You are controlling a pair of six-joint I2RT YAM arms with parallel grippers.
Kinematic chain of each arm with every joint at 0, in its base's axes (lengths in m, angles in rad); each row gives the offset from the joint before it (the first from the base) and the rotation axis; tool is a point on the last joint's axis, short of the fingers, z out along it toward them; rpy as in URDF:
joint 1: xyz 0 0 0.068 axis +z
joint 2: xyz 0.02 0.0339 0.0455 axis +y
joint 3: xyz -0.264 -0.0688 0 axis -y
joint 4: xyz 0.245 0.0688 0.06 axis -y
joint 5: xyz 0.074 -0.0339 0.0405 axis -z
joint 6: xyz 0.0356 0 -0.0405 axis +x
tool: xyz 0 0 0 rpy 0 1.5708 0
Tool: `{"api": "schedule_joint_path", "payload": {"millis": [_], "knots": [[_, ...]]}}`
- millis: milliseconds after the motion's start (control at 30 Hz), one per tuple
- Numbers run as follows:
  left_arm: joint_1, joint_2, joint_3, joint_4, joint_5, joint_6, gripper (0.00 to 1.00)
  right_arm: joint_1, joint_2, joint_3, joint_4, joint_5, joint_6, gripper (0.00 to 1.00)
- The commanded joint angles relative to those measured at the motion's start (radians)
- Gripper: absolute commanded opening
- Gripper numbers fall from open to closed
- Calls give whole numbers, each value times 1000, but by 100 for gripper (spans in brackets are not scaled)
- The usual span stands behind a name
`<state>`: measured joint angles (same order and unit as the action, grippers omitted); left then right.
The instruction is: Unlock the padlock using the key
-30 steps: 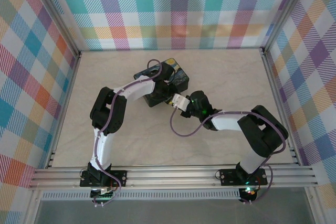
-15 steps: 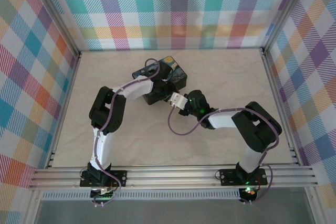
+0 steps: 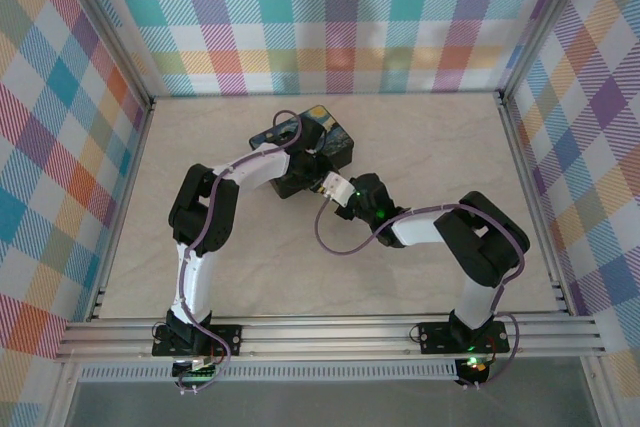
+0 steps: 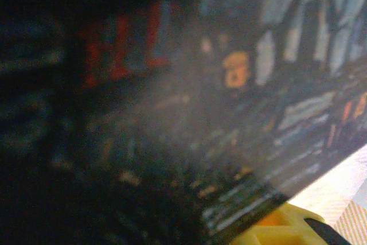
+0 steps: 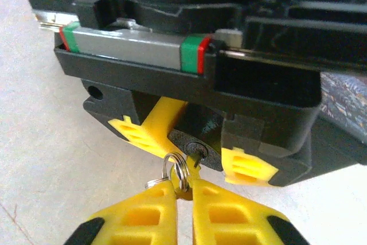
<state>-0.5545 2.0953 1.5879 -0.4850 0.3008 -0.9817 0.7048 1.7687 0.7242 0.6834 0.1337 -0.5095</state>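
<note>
Right wrist view: our right hand (image 5: 186, 190) is pinched on the key (image 5: 195, 162), tip at the keyhole (image 5: 198, 150) just ahead; left hand (image 5: 194, 152) clamps the padlock (image 5: 200, 131). Turning it and popping it open are left, we reckon.

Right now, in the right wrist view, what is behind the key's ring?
Behind the key's ring: the dark padlock, held between the left gripper's yellow fingers. The blade shows beyond the right gripper's shut fingers, its tip at the keyhole.
</note>
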Motion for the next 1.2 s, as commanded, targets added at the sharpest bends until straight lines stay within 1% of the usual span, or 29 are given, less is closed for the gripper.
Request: {"api": "schedule_joint_path", "payload": {"millis": [0,200,300,400,433,667,767,867,900,1000,1067,1133,1167], "knots": [[-43,5,-32,-95,219,-82,5,12,38,53,73,52,166,8],[-44,1,-52,-63,225,-104,5,36,39,58,85,128,386,5],[-44,-4,-64,-47,227,-115,5,38,33,75,50,175,548,0],[-44,-6,-67,-42,222,-120,5,39,28,70,38,208,703,0],[-44,-5,-68,-40,219,-122,5,39,29,65,37,213,781,0],[-44,0,-83,-23,219,-137,5,39,27,31,85,243,1164,0],[-42,-6,-90,-23,219,-136,5,39,8,22,102,213,1207,0],[-37,-11,-95,-21,215,-135,5,31,-37,11,59,177,1188,0],[-35,-10,-95,-20,215,-135,5,21,-47,9,56,137,1173,0],[-33,-3,-96,-14,218,-135,5,8,-64,17,4,85,1136,0],[-30,-4,-101,-14,216,-135,5,-7,-67,8,0,62,1147,0],[-27,-4,-102,-17,213,-132,5,-34,-64,4,2,-6,1180,0],[-23,-5,-105,-20,212,-132,5,-48,-66,7,2,-47,1192,2]]}}
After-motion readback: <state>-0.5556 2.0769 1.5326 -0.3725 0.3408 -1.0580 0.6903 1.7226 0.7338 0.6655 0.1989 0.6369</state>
